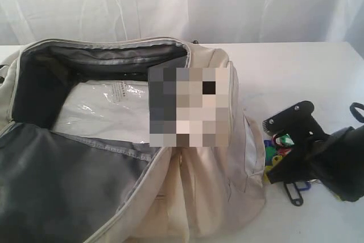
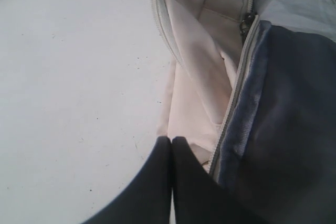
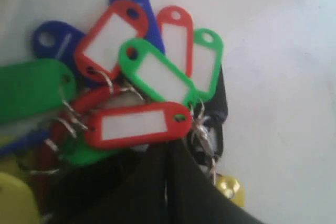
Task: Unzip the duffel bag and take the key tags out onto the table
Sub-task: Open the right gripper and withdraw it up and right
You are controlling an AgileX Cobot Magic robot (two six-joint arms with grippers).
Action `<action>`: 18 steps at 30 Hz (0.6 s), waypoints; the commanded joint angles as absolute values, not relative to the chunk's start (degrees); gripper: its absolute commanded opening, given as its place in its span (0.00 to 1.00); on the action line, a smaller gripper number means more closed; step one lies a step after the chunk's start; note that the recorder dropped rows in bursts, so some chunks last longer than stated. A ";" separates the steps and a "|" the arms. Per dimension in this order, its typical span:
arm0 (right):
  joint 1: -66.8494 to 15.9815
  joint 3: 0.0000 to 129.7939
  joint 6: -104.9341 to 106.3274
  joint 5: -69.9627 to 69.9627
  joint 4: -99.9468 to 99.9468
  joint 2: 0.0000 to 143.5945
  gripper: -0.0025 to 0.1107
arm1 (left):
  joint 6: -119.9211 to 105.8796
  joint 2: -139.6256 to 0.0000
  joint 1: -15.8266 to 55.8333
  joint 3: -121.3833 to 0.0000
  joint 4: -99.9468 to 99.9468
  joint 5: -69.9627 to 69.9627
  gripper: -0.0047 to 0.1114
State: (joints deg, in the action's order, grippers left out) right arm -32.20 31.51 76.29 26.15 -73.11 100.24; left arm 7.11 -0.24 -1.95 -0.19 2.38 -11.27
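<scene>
The cream duffel bag [image 1: 205, 186] lies unzipped on the white table [image 1: 296, 66], its grey lining showing. The key tags [image 1: 278, 147] are outside the bag, right beside its right end, low over the table. My right gripper [image 1: 287, 163] is on them. In the right wrist view the red, green and blue key tags [image 3: 142, 77] fan out from my right gripper [image 3: 168, 142], whose jaws are shut at the metal rings. My left gripper [image 2: 171, 139] is shut on the bag's cream fabric, over the table [image 2: 68, 77] beside the duffel bag's [image 2: 199, 61] zip edge. It is out of the exterior view.
A clear-wrapped white package [image 1: 96, 112] lies inside the bag. A black key tag lies below the other tags. A white curtain [image 1: 170, 4] closes off the back. Bare table [image 3: 283, 51] stretches right of the tags.
</scene>
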 commanded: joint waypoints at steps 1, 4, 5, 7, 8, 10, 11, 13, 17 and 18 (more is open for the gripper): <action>-31.90 31.24 68.47 20.31 -64.09 94.72 0.02 | 7.51 0.00 -2.15 0.00 1.97 -11.05 0.04; -31.90 31.24 66.63 21.25 -63.45 91.53 0.02 | 7.51 0.00 -2.15 0.00 1.97 -11.05 0.04; -31.90 31.24 66.63 22.03 -63.57 90.49 0.02 | 7.51 0.00 -2.15 0.00 1.97 -11.05 0.04; -31.90 31.24 66.73 22.79 -63.92 88.24 0.02 | 7.51 0.00 -2.15 0.00 1.97 -11.05 0.04; -31.90 31.24 66.73 22.79 -63.92 86.77 0.02 | 7.51 0.00 -2.15 0.00 1.97 -11.05 0.04; -31.90 31.24 66.73 22.66 -63.92 83.77 0.02 | 7.51 0.00 -2.15 0.00 1.97 -11.05 0.04; -31.90 31.24 66.73 22.55 -63.92 81.97 0.02 | 7.51 0.00 -2.15 0.00 1.97 -11.05 0.04; -31.90 31.24 66.73 22.24 -63.92 77.92 0.02 | 7.51 0.00 -2.15 0.00 1.97 -11.05 0.04; -31.90 31.24 66.85 19.12 -63.68 66.31 0.02 | 7.51 0.00 -2.15 0.00 1.97 -11.05 0.04; -31.90 31.24 66.85 18.41 -63.51 64.13 0.02 | 7.51 0.00 -2.15 0.00 1.97 -11.05 0.04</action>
